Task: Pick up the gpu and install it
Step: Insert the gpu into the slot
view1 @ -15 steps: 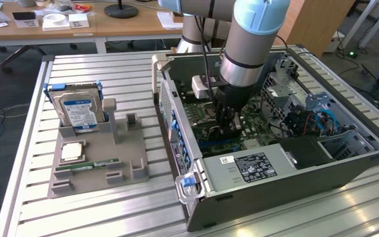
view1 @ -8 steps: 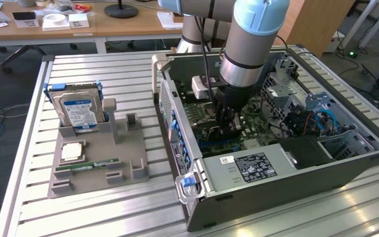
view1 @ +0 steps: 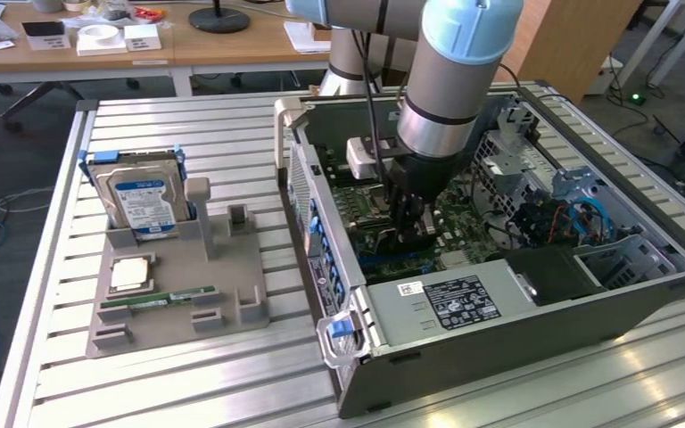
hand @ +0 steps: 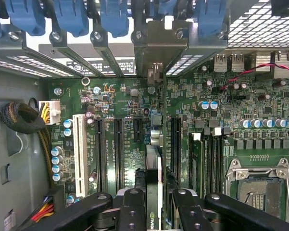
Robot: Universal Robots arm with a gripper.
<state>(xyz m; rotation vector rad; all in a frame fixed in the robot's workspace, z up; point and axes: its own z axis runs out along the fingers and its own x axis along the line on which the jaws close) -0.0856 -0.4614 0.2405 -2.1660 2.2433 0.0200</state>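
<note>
The gpu [hand: 154, 173] stands on edge over the green motherboard [hand: 120, 101] inside the open computer case [view1: 498, 303]. Its silver bracket [hand: 158, 45] sits against the rear slot openings, beside the blue latches. My gripper [hand: 158, 197] is shut on the card, with one black finger [hand: 133, 207] on each side of it. In the exterior view the gripper [view1: 414, 230] reaches straight down into the middle of the case, and the card below it is mostly hidden by the fingers. Whether the card is fully down in its slot I cannot tell.
Black expansion slots and a white one [hand: 78, 149] lie on one side of the card, RAM sticks [hand: 197, 163] and the CPU socket [hand: 255, 185] on the other. Outside the case, a grey fixture [view1: 176, 303] holds a hard drive [view1: 140, 192], a CPU [view1: 128, 272] and a RAM stick [view1: 158, 299].
</note>
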